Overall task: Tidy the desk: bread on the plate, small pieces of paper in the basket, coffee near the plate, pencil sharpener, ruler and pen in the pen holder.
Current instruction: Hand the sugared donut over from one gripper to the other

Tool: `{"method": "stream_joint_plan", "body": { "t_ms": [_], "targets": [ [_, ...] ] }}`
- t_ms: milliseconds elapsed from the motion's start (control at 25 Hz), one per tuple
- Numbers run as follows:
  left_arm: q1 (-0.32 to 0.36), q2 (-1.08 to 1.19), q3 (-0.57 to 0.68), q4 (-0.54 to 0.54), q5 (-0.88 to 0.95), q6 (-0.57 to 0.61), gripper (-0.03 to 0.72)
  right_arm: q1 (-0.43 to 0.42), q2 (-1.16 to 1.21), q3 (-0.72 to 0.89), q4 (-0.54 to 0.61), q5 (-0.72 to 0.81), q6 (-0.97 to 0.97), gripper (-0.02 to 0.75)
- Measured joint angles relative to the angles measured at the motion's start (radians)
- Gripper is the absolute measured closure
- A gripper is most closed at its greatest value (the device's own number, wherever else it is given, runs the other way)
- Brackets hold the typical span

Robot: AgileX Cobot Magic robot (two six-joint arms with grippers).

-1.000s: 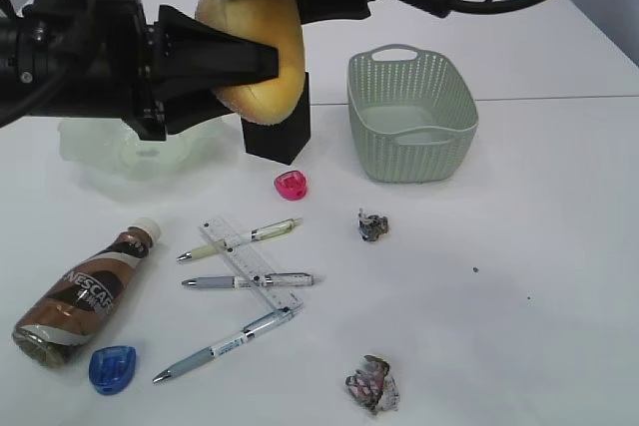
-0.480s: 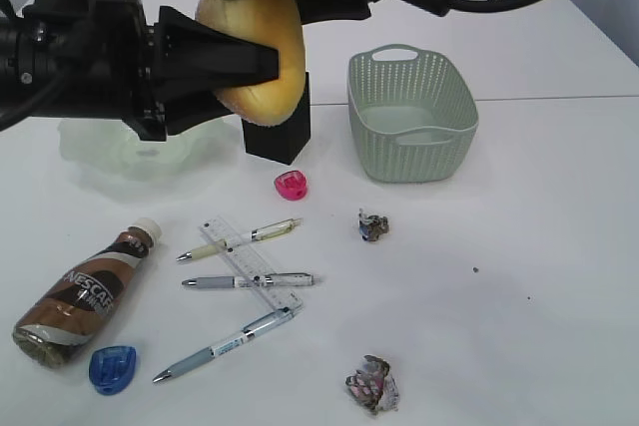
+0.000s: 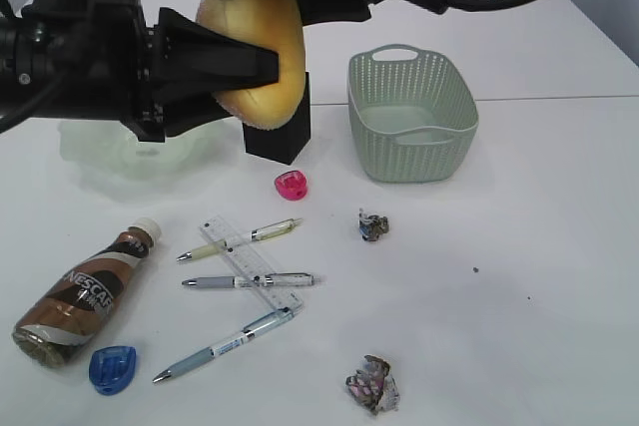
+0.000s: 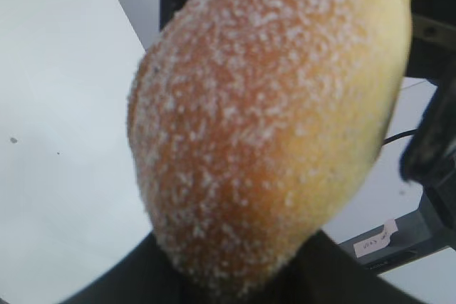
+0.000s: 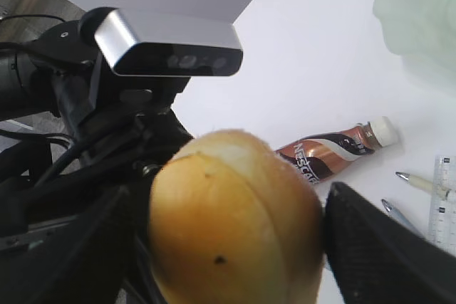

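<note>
Nothing has shifted: only the left gripper (image 3: 265,67) pinches the bread (image 3: 255,47); the right gripper is open around it.

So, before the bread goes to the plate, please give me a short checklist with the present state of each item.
1. Left gripper has the bread: ok, its fingers press the loaf from the left side.
2. Right gripper released the bread: ok, its fingers sit open on both sides of the loaf.
3. Plate free to receive bread: cannot tell, the left arm hides most of it.
4. Black pen holder clear of the path: not ok, it stands just below the bread.
5. Nescafe bottle out of the way: ok, it lies on the table in front of the plate, apart from both arms.
</note>
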Motion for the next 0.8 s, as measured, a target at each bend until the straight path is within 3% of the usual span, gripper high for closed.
{"method": "stream_joint_plan", "body": {
  "t_ms": [160,400,800],
  "targets": [
    [-0.001,0.0,0.0,0.009,0.0,0.0,0.486,0.0,0.0,0.0,0.006,-0.001,0.021,0.08],
    [0.006,-0.001,0.0,0.016,0.002,-0.002,0.486,0.0,0.0,0.0,0.008,-0.002,0.025,0.08],
    [0.025,-0.013,0.0,0.034,0.003,-0.01,0.486,-0.065,-0.002,0.0,0.017,0.0,0.025,0.143]
  ]
}}
